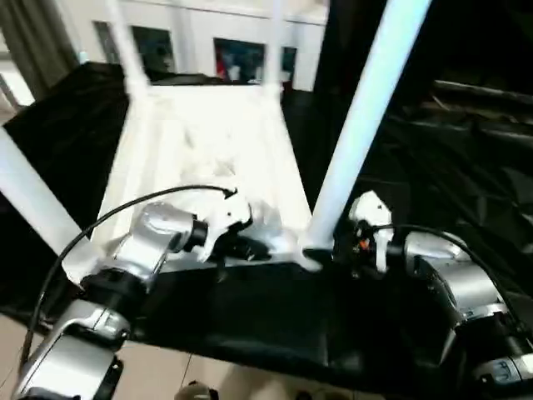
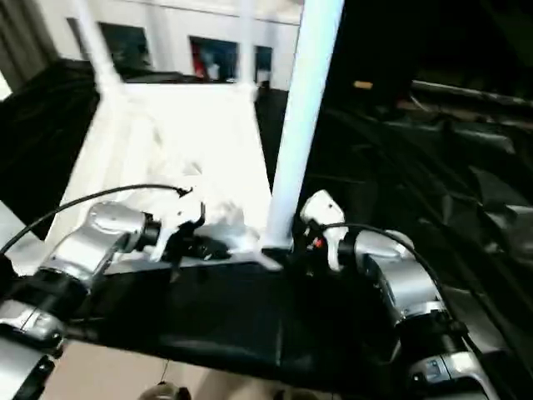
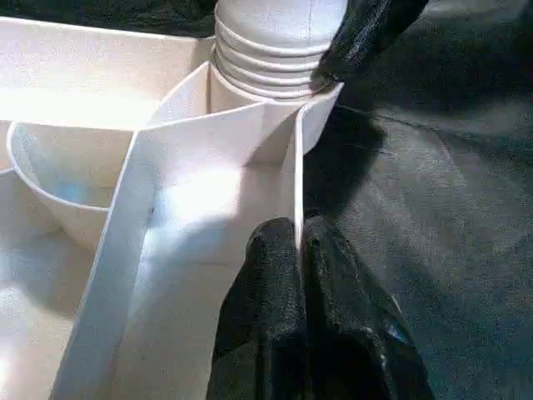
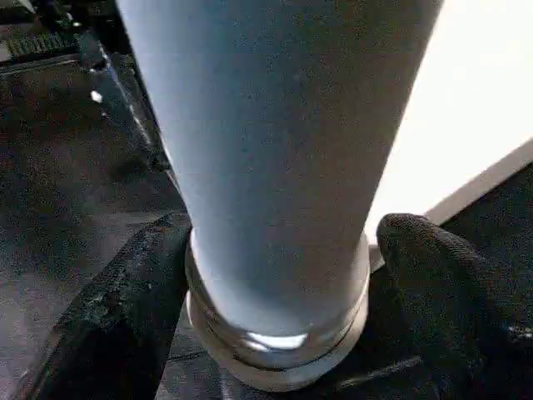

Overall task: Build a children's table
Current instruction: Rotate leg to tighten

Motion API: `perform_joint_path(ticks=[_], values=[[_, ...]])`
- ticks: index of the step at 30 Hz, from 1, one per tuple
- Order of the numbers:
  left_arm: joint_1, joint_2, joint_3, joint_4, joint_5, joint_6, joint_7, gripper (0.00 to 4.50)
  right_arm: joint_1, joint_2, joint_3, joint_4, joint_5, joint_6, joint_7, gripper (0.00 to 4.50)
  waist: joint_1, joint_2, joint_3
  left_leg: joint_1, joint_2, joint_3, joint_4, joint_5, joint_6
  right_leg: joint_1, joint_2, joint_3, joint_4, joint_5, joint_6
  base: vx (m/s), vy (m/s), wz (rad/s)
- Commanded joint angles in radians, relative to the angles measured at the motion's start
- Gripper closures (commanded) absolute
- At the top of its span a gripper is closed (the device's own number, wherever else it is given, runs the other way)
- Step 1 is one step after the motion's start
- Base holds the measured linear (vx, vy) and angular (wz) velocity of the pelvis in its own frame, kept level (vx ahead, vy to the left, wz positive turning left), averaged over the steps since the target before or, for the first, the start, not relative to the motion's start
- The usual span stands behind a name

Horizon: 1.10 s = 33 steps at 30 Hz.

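Near-right leg [image 4: 275, 167]: white, tapered, upright, its ribbed base seated in the corner socket of the children's table [image 1: 208, 150]. Right gripper [image 4: 279, 275]: fingers spread, one each side of the leg's base, close against it. Left gripper [image 3: 300, 250]: fingers pressed together on the thin rim wall of the table beside that corner. Table: upside down on a black work surface [image 1: 250, 317], ribbed underside up, further legs standing at other corners. Silver forearms reach in from both sides.
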State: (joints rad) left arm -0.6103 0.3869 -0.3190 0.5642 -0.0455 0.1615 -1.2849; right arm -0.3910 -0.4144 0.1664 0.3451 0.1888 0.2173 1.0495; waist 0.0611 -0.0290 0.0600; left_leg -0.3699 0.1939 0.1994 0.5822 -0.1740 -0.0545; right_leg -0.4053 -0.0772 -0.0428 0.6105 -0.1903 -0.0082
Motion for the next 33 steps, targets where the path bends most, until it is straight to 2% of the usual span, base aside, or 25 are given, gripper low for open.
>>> perform_joint_path(ticks=[1,2,6,8,14,16,18,19,20,21,24,26,30,31,32,33], values=[[0.010,-0.003,-0.020,-0.023,-0.019,0.007,-0.040,4.50,-0.010,-0.016,-0.009,-0.028,0.010,0.009,0.011,0.71,0.000,-0.002,-0.066,0.016,0.040,-0.014,-0.062,-0.208,0.043,0.049,-0.060,0.040,-0.068,-0.145,-0.247,0.000,0.000,0.00],[0.012,0.000,-0.018,-0.028,-0.020,0.012,-0.043,4.50,-0.011,-0.014,-0.011,-0.026,0.019,0.012,0.016,0.88,0.001,-0.003,-0.066,0.017,0.039,-0.014,-0.062,-0.208,0.039,0.049,-0.061,0.040,-0.069,-0.152,-0.242,0.000,0.000,0.00],[0.012,0.000,-0.014,-0.028,-0.018,0.014,-0.040,4.50,-0.011,-0.009,-0.011,-0.023,0.029,0.019,0.021,0.88,0.001,-0.002,-0.068,0.017,0.039,-0.015,-0.060,-0.197,0.038,0.049,-0.060,0.040,-0.067,-0.142,-0.241,0.000,0.000,0.00],[0.010,-0.002,-0.012,-0.023,-0.016,0.013,-0.036,4.50,-0.008,-0.007,-0.011,-0.024,0.032,0.022,0.022,1.23,0.000,-0.001,-0.067,0.016,0.037,-0.014,-0.059,-0.187,0.042,0.050,-0.059,0.040,-0.065,-0.120,-0.245,0.000,0.000,0.00],[0.000,-0.017,-0.002,0.008,0.005,0.004,0.015,4.50,0.012,0.011,-0.010,-0.028,0.023,0.024,-0.005,1.59,0.000,0.002,-0.066,0.016,0.037,-0.015,-0.060,-0.197,0.039,0.049,-0.059,0.039,-0.067,-0.137,-0.243,0.000,0.000,0.00],[-0.014,-0.043,0.016,0.046,0.019,-0.002,0.092,4.50,0.013,0.045,-0.025,0.010,0.001,0.010,-0.091,1.72,-0.004,0.000,-0.061,0.017,0.035,-0.017,-0.064,-0.241,0.018,0.046,-0.060,0.039,-0.077,-0.221,-0.223,0.000,0.000,0.00],[-0.035,-0.074,0.033,0.086,0.035,-0.003,0.180,4.50,0.006,0.085,-0.041,0.055,-0.027,-0.001,-0.195,1.76,-0.005,0.003,-0.059,0.020,0.035,-0.018,-0.065,-0.263,0.006,0.042,-0.061,0.039,-0.082,-0.266,-0.212,0.000,0.000,0.00],[-0.051,-0.098,0.042,0.112,0.045,0.000,0.242,4.50,0.002,0.115,-0.051,0.082,-0.046,-0.003,-0.274,1.77,-0.009,-0.001,-0.058,0.019,0.033,-0.021,-0.067,-0.289,-0.011,0.040,-0.061,0.038,-0.088,-0.333,-0.188,0.000,0.000,0.00],[-0.069,-0.127,0.053,0.140,0.050,0.006,0.304,4.50,-0.002,0.152,-0.067,0.108,-0.060,0.003,-0.363,1.79,-0.011,0.002,-0.057,0.021,0.033,-0.020,-0.067,-0.300,-0.015,0.036,-0.062,0.039,-0.091,-0.352,-0.183,0.000,0.000,0.00],[-0.079,-0.144,0.060,0.156,0.053,0.011,0.341,4.50,-0.005,0.175,-0.076,0.123,-0.067,0.009,-0.417,1.79,-0.014,-0.001,-0.057,0.021,0.031,-0.023,-0.068,-0.310,-0.026,0.036,-0.061,0.037,-0.093,-0.385,-0.168,0.000,0.000,0.00],[-0.118,-0.221,0.078,0.205,0.056,0.029,0.466,4.50,-0.030,0.271,-0.117,0.176,-0.081,0.029,-0.624,1.80,-0.017,-0.001,-0.056,0.025,0.030,-0.025,-0.069,-0.331,-0.028,0.032,-0.062,0.036,-0.101,-0.421,-0.151,0.000,0.000,0.00],[-0.136,-0.265,0.081,0.227,0.059,0.030,0.515,4.50,-0.049,0.326,-0.132,0.202,-0.087,0.035,-0.720,1.80,-0.023,0.001,-0.057,0.023,0.029,-0.027,-0.070,-0.336,-0.030,0.030,-0.061,0.036,-0.103,-0.425,-0.144,0.000,0.000,0.00],[-0.146,-0.299,0.068,0.234,0.066,0.024,0.514,4.50,-0.060,0.363,-0.091,0.204,-0.114,0.001,-0.716,1.80,-0.023,0.000,-0.059,0.019,0.029,-0.025,-0.070,-0.322,-0.011,0.033,-0.059,0.039,-0.101,-0.373,-0.145,0.000,0.000,0.00],[-0.149,-0.305,0.061,0.240,0.069,0.019,0.501,4.50,-0.060,0.368,-0.070,0.199,-0.126,-0.035,-0.689,1.80,-0.024,0.004,-0.061,0.014,0.028,-0.024,-0.069,-0.304,-0.004,0.037,-0.058,0.039,-0.097,-0.321,-0.155,0.000,0.000,0.00],[-0.150,-0.304,0.058,0.243,0.071,0.016,0.496,4.50,-0.059,0.368,-0.064,0.194,-0.123,-0.052,-0.666,1.80,-0.023,0.005,-0.062,0.015,0.028,-0.023,-0.068,-0.298,-0.001,0.038,-0.058,0.039,-0.095,-0.307,-0.159,0.000,0.000,0.00],[-0.151,-0.303,0.057,0.245,0.072,0.014,0.495,4.50,-0.058,0.368,-0.062,0.192,-0.121,-0.060,-0.653,1.46,-0.023,0.003,-0.062,0.013,0.027,-0.022,-0.068,-0.287,0.008,0.039,-0.057,0.040,-0.093,-0.288,-0.167,0.000,0.000,0.00]])
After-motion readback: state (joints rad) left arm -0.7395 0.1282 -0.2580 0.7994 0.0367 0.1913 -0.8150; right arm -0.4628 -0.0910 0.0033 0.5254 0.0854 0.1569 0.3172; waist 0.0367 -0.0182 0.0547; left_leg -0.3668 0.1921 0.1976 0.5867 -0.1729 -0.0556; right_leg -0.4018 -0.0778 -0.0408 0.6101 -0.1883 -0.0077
